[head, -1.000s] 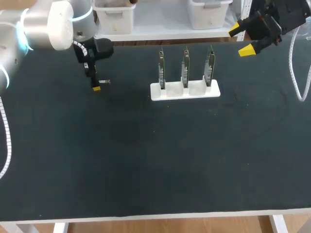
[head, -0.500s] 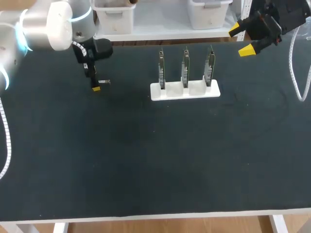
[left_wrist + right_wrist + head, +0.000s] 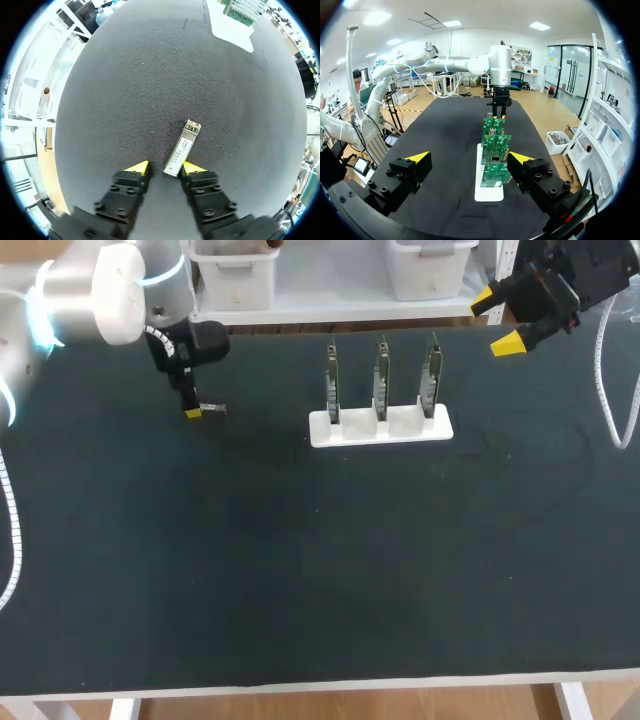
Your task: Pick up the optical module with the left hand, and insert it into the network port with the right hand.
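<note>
The optical module (image 3: 182, 146), a small silver bar, lies on the black table mat with its near end between the fingers of my left gripper (image 3: 165, 167). That end rests against one finger, and a gap shows to the other. In the head view the left gripper (image 3: 193, 412) is low at the table's back left, with the module (image 3: 214, 408) sticking out beside it. Three upright green circuit boards (image 3: 381, 375) with network ports stand in a white holder (image 3: 380, 428). My right gripper (image 3: 497, 320) hangs open and empty above the back right; its wrist view has the right gripper (image 3: 470, 158) facing the boards (image 3: 495, 155).
The white holder (image 3: 487, 192) stands at the table's back middle, and is well to the right of the left gripper. A white cable (image 3: 610, 390) hangs at the right edge. The black mat (image 3: 320, 560) stretches toward the front edge.
My left gripper has shifted slightly toward the table's back, low by the module. The right arm has not moved.
</note>
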Available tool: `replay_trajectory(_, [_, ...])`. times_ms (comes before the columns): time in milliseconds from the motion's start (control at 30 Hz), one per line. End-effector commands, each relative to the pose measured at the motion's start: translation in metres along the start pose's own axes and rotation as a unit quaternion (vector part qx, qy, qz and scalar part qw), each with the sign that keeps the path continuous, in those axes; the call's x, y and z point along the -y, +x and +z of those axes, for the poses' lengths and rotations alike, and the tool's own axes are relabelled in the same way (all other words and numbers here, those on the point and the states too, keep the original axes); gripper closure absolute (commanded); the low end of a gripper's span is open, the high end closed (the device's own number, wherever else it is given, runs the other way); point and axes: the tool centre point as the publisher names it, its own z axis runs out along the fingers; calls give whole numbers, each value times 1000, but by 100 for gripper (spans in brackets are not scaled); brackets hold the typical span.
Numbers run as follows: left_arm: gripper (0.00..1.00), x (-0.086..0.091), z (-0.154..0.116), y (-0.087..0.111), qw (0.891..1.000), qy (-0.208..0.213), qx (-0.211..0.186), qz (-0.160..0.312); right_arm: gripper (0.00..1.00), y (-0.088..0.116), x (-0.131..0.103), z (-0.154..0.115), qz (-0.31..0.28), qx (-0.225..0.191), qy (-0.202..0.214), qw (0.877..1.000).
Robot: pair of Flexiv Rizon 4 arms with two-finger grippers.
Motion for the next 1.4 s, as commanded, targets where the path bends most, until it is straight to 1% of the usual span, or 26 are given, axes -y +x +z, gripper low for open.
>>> replay_trajectory(33, [100,-10,16,0,989,146,-2,2,0,0,-2,0,0,-1,2,1000])
replay_trajectory(167, [100,-9,17,-1,989,148,0,3,0,0,-2,0,0,-1,2,1000])
replay_trajectory(367, [100,-7,10,-5,989,144,7,7,0,0,-2,0,0,-1,2,1000])
replay_trajectory(400, [100,-7,8,-6,989,145,16,9,0,0,-2,0,0,-1,2,1000])
replay_trajectory(500, [100,-7,4,-7,989,145,28,12,0,0,-2,0,0,-1,2,1000])
replay_trajectory(567, [100,-7,-1,-8,988,142,48,16,0,0,-2,0,0,-1,2,1000])
replay_trajectory(633, [100,-6,-7,-11,988,140,55,20,0,0,-2,0,0,-1,2,1000])
replay_trajectory(667, [100,-5,-10,-12,988,138,68,24,0,0,-2,0,0,-1,2,1000])
replay_trajectory(933, [100,0,-32,-28,986,115,106,49,0,0,-2,0,0,-1,2,1000])
replay_trajectory(1033, [100,1,-37,-29,982,107,144,59,0,0,-2,0,0,-1,2,1000])
replay_trajectory(1067, [100,1,-39,-29,976,104,173,81,0,0,-2,0,0,-1,2,1000])
replay_trajectory(1100, [100,2,-39,-29,974,103,182,83,0,0,-2,0,0,-1,2,1000])
replay_trajectory(1133, [100,2,-40,-29,970,99,201,92,0,0,-2,0,0,-1,2,1000])
replay_trajectory(1167, [100,4,-41,-30,967,100,207,106,0,0,-2,0,0,-1,2,1000])
replay_trajectory(1200, [100,4,-41,-31,967,102,209,102,0,0,-2,0,0,-1,2,1000])
replay_trajectory(1233, [100,6,-40,-32,964,103,212,121,0,0,-2,0,0,-1,2,1000])
replay_trajectory(1267, [100,7,-40,-34,965,104,210,116,0,0,-2,0,0,-1,2,1000])
replay_trajectory(1400, [100,9,-35,-35,963,106,210,129,0,0,-2,0,0,-1,2,1000])
